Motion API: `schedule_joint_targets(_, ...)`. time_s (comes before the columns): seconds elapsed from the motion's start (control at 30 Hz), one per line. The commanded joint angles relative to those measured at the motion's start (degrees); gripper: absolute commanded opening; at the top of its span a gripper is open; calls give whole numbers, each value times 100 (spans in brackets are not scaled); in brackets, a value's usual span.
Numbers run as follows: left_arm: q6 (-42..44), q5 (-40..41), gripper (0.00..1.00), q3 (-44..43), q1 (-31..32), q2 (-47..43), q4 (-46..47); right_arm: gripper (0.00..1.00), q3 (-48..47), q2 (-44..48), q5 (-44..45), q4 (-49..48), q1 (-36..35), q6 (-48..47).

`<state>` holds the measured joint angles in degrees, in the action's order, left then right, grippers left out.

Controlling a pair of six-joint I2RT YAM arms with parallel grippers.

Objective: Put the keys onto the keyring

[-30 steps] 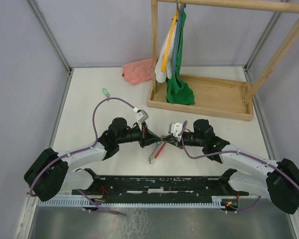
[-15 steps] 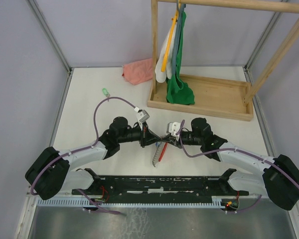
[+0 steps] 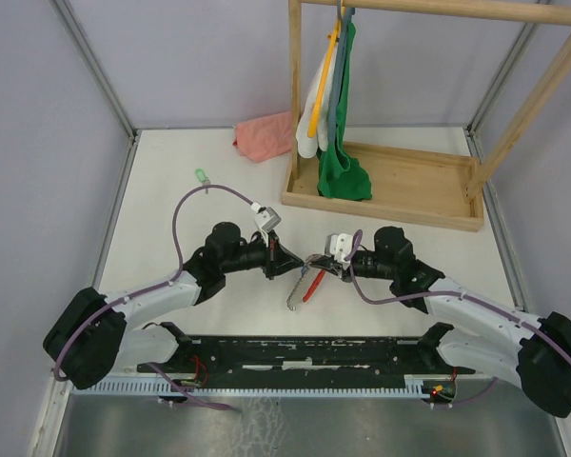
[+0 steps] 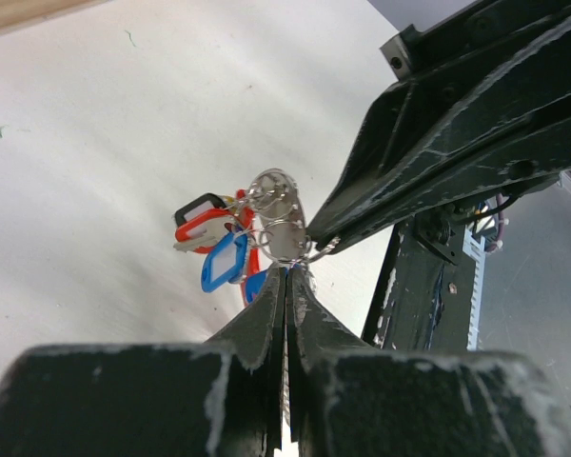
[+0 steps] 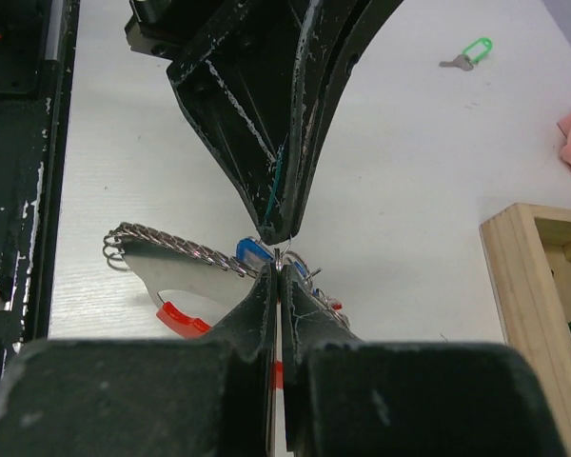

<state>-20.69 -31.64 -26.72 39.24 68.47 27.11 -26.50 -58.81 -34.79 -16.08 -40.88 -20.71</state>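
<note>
The keyring [image 3: 296,295] hangs between my two grippers above the table, its grey chain [image 5: 171,243] and red strap [image 5: 181,319] trailing down. My left gripper [image 3: 285,267] is shut on the wire ring [image 4: 276,224] from the left. My right gripper [image 3: 314,268] is shut on the same ring from the right, tip to tip with the left one [image 5: 281,233]. A blue-headed key [image 5: 254,252] hangs at the ring, beside blue [image 4: 226,264] and red and black tags [image 4: 202,221]. The light green key [image 3: 202,176] lies alone on the table at the far left.
A pink cloth [image 3: 264,136] lies at the back. A wooden rack with a tray base [image 3: 414,190] holds hanging green and white cloths [image 3: 338,114] at the back right. The black rail [image 3: 305,352] runs along the near edge.
My right gripper has closed fully on the ring. The chain and strap have swung slightly under the grippers. The left gripper has stayed shut.
</note>
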Motion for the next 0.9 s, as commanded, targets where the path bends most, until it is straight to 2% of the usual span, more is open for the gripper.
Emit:
schedule_joint_targets(0.0,68,202,3,-60,-93,-29,-199,1,131,395,-18,-1002,13,401)
schedule_joint_targets(0.2,-142,-227,3,-141,-17,303,236,1,211,301,-227,-2002,19,896)
schedule_joint_targets(0.37,-272,-281,6,-199,170,548,651,1,120,26,-167,-2114,17,969)
schedule_joint_targets(0.47,-105,365,14,-76,152,277,411,1,83,55,85,-1802,18,863)
schedule_joint_targets(0.67,299,2041,37,313,119,-819,-134,1,-58,92,576,-1042,14,801)
schedule_joint_targets(0.87,578,3602,46,806,117,-1797,-384,1,-300,-70,824,-537,9,1164)
